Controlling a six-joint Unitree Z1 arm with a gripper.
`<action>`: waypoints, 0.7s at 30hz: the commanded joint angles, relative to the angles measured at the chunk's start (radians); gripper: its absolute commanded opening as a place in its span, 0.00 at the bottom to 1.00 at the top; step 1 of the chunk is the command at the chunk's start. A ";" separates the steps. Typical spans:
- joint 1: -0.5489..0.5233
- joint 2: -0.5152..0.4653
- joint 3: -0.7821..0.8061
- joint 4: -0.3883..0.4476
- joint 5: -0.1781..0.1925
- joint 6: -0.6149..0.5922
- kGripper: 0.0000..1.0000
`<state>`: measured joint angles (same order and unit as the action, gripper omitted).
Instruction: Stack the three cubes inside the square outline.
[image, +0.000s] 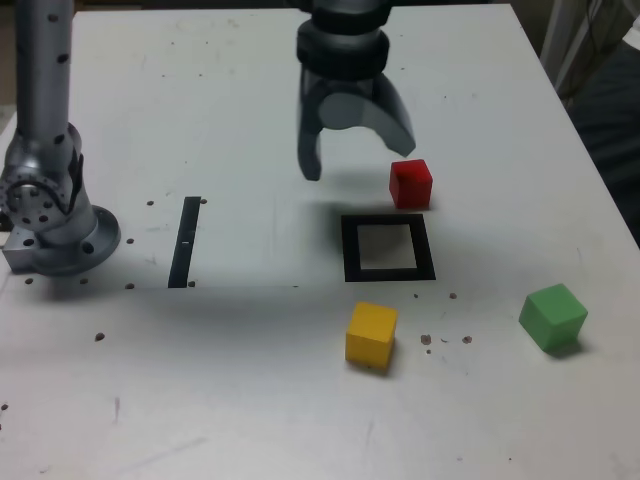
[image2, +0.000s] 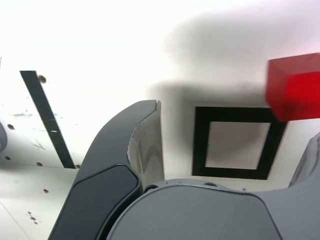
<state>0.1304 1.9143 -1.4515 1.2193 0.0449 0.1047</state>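
With its fingers (image: 355, 160) spread wide and empty above the surface (image: 250, 90), the arm appears to be lining up on the red cube (image: 410, 184) just behind the empty square outline (image: 388, 249), needing a sideways shift and descent next.

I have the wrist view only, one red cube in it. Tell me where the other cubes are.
Observer: The yellow cube sits on the table just in front of the square outline, toward the exterior camera, apart from it.
Operator: Now give me the green one.
Observer: The green cube lies far off toward the exterior view's right, well clear of the outline.
Operator: Report the tool against the red cube.
Observer: The tool hangs open above the table; the red cube sits just outside one finger, not between the two.
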 joint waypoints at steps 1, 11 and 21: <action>0.005 0.036 -0.049 0.024 0.003 0.001 1.00; 0.023 0.165 -0.219 0.090 0.007 0.001 0.99; 0.039 0.258 -0.319 0.132 0.004 0.006 0.99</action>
<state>0.1661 2.1559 -1.7527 1.3447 0.0499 0.1072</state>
